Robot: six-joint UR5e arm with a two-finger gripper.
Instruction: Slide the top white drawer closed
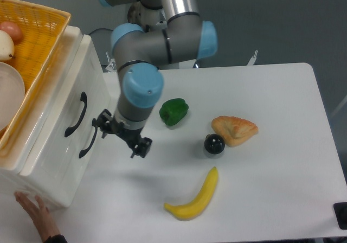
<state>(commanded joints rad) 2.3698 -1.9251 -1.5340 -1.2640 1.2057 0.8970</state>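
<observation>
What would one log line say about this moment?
drawer: top drawer looks shut | hand: off the handle, over table | holding: nothing seen | fruit: untouched

Two drawers [70, 118], one basket [38, 53], one pepper [173, 111], one pastry [234, 129], one black ball [214, 144], one banana [194, 197], one hand [35, 213].
</observation>
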